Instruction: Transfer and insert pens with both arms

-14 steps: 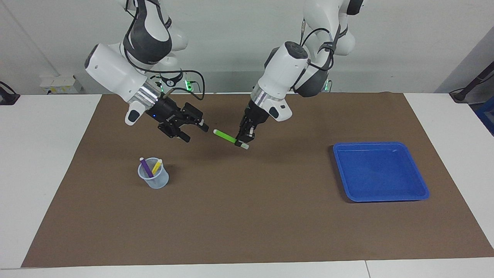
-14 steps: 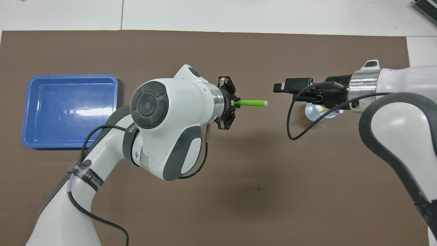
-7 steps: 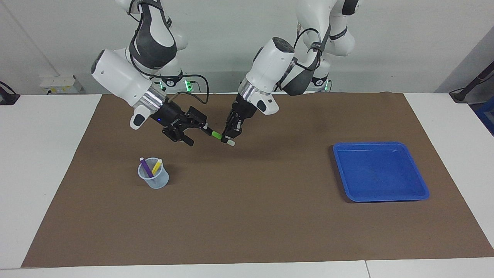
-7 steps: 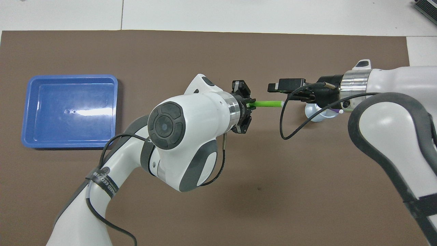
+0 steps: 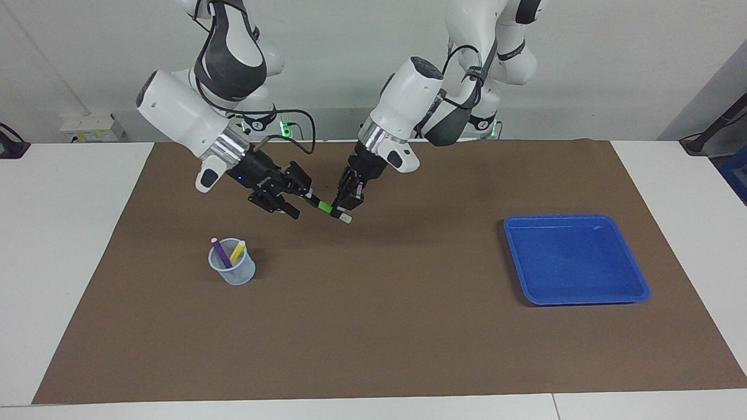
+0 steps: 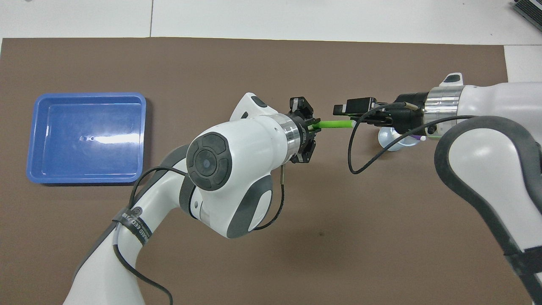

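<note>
Facing view: right tool [image 5: 299, 201] now closing round green pen [image 5: 325, 206], left tool [image 5: 344, 205] still gripping.

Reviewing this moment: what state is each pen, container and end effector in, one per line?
green pen: in the air, tilted, gripped near one end
left end effector: shut on the green pen
right end effector: at the green pen's free end, grip not discernible
purple pen: leaning inside the cup
yellow pen: leaning inside the cup
cup: upright, holding two pens
blue tray: empty
</note>
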Available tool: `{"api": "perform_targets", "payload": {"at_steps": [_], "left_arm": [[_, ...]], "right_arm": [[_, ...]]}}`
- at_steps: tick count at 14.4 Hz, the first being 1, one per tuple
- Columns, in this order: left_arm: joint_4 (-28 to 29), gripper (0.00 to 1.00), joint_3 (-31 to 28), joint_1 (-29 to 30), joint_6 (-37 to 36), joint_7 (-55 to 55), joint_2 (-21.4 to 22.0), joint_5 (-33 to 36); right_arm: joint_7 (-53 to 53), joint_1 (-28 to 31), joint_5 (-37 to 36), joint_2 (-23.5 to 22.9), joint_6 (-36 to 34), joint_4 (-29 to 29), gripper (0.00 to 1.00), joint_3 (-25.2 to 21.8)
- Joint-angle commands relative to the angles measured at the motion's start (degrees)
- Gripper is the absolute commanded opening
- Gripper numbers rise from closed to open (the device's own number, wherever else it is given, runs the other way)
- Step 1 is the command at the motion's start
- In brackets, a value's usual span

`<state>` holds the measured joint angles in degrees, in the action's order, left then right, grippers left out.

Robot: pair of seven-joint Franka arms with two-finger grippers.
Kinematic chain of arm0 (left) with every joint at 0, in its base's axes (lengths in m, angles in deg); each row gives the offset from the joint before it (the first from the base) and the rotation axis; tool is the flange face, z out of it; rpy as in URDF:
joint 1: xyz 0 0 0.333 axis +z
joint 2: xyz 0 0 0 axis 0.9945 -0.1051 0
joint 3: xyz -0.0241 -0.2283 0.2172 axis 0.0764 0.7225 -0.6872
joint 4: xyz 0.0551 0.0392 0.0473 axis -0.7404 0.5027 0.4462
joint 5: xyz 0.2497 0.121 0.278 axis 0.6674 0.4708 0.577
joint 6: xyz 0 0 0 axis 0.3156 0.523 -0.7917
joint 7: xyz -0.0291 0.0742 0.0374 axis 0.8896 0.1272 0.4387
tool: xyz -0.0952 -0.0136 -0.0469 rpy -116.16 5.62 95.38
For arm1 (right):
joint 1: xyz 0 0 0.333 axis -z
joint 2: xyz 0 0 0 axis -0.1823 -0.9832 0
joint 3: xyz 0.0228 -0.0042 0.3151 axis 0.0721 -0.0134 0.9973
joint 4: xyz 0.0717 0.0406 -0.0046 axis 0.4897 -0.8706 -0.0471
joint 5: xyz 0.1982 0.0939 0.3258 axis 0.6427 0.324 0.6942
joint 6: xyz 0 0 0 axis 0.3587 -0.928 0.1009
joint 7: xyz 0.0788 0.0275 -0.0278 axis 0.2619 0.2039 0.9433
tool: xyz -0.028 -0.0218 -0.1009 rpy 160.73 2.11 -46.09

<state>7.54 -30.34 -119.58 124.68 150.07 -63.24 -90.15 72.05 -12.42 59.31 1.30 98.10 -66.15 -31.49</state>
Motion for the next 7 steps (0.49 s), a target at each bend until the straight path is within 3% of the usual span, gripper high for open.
{"api": "perform_targets", "payload": {"at_steps": [1, 7], "left_arm": [[0.94, 0.00, -0.96, -0.95, 3.47, 1.05, 0.22, -1.07], [0.77, 0.00, -1.13, -0.95, 3.92, 1.85, -0.05, -0.98]], "right_arm": [[0.90, 0.34, 1.55, 0.98, -0.51, -0.79, 0.57, 0.08], [0.81, 0.16, 1.55, 1.33, -0.51, -0.79, 0.42, 0.08]]}}
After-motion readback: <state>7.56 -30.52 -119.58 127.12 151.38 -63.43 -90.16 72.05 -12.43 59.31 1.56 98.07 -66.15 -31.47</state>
